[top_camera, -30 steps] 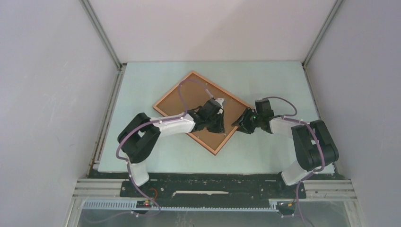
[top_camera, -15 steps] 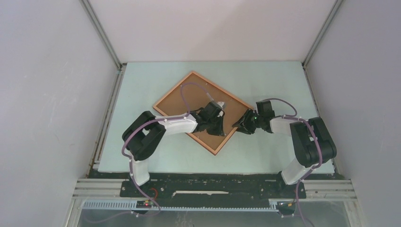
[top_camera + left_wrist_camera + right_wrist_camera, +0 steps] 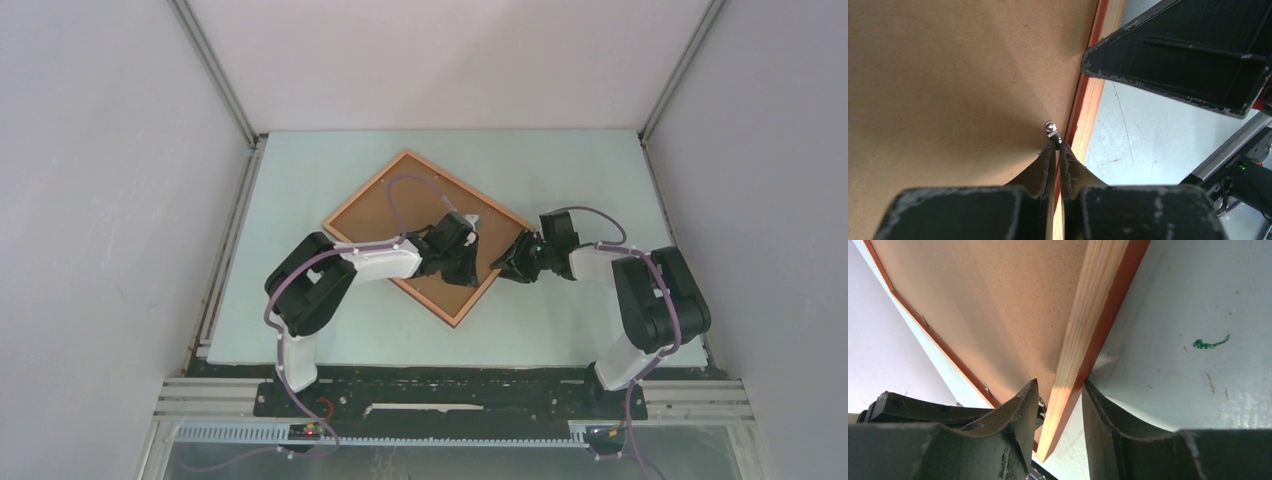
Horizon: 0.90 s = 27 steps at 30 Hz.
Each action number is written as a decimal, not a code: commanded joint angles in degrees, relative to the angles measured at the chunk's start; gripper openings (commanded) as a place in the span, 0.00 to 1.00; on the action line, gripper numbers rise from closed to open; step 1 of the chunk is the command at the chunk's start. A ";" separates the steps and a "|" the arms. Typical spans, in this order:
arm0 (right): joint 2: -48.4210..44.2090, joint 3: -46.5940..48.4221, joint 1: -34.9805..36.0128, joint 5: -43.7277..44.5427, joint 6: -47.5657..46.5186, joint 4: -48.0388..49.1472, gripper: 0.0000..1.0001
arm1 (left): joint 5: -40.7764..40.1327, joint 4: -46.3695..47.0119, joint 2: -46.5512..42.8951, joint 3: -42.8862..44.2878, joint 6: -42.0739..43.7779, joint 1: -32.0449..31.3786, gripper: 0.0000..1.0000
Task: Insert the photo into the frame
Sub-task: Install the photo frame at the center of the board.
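The frame point(image 3: 425, 236) lies face down on the tabletop point(image 3: 300, 190), turned like a diamond, with its brown backing board point(image 3: 948, 75) facing up. The photo is not visible. The left gripper point(image 3: 1057, 147) has its fingers almost closed on a small metal tab point(image 3: 1051, 128) at the frame's 4 o'clock edge. The right gripper point(image 3: 1060, 400) has its fingers closed across the frame's 3 o'clock rail.

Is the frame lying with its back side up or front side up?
Back side up: the frame shows its plain brown backing board.
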 commanded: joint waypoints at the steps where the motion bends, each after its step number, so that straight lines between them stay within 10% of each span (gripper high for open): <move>1: 0.93 2.85 2.02 1.78 -1.47 -0.22 0.45 | 3.87 0.60 1.90 4.33 -0.59 0.03 0.06; 13: 1.53 3.73 2.51 1.35 -2.21 -1.20 0.44 | 6.73 5.95 1.88 4.44 -1.12 0.16 0.06; 27: 0.48 3.74 2.87 2.49 -2.73 -1.80 0.45 | -0.31 11.32 -22.29 -13.15 0.37 -0.11 0.27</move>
